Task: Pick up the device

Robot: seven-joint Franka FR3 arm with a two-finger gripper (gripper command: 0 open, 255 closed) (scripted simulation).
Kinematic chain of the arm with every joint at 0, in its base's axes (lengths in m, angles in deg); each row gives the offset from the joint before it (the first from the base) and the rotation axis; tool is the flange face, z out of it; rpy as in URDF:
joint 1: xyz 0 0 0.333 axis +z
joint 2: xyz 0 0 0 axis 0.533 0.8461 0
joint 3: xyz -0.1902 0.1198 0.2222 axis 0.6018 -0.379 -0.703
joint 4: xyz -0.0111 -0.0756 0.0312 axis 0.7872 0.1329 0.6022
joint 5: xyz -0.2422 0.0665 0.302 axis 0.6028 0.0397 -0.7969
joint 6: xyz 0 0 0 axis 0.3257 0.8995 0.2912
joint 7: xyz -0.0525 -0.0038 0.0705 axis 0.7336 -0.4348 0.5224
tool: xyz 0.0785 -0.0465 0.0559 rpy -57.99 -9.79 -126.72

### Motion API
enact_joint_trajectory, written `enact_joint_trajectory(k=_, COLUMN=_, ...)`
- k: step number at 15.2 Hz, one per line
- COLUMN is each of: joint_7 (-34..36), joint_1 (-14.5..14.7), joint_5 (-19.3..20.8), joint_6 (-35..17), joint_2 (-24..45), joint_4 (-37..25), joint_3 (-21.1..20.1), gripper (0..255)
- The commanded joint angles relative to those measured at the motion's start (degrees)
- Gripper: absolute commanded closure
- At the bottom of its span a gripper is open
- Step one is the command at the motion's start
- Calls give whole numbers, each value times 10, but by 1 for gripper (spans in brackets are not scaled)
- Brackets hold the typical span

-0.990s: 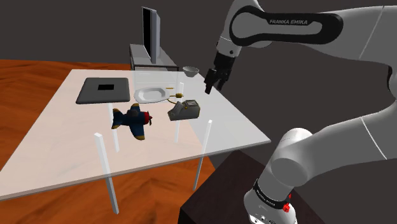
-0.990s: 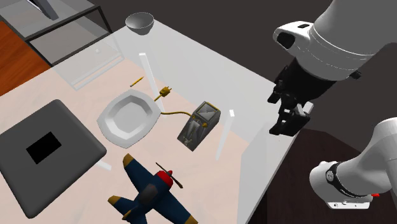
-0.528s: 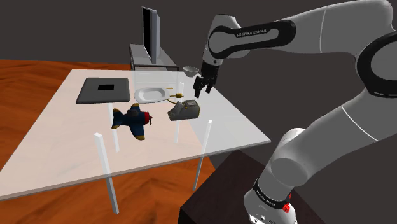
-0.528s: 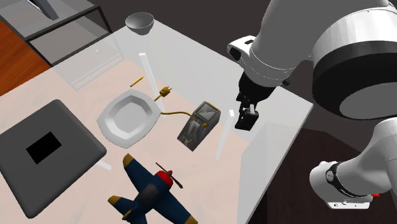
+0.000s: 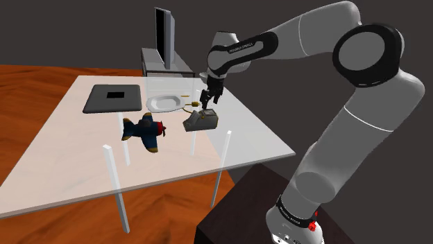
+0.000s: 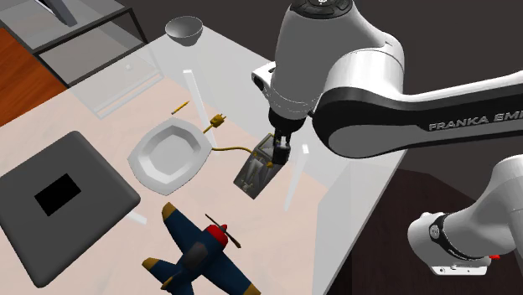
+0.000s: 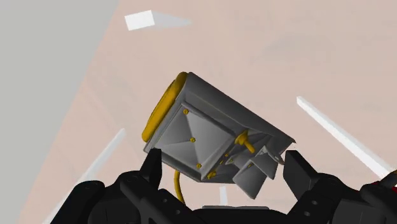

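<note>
You are at the approach step: the claw [image 7: 224, 167], released, hovers over the device [image 7: 203, 133]; lower it, then clench.

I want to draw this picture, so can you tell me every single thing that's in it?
table: one, pale see-through top, in front of the robot
device: one, grey and yellow, middle of the table
toy plane: one, blue, red and yellow, beside the device
plate: one, white, beside the device
bowl: one, grey, table's far corner
flat slab: one, dark grey with a black square, on the table
screen: one, black, beyond the table
arm: one, white
hand: one, black, open above the device
</note>
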Motion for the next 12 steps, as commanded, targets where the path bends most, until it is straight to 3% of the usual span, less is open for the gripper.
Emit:
enact_joint_trajectory(k=1, joint_7=-8, joint_1=0, joint_5=1, joint_6=-18, joint_2=42, joint_4=-25, joint_3=2, gripper=0)
enact_joint_trajectory(k=10, joint_7=-48, joint_1=-12, joint_5=-2, joint_6=-60, joint_2=243, joint_4=-187, joint_3=6, gripper=0)
enact_joint_trajectory(k=12, joint_7=-50, joint_1=-14, joint_5=-3, joint_6=-67, joint_2=260, joint_4=-197, joint_3=5, gripper=0)
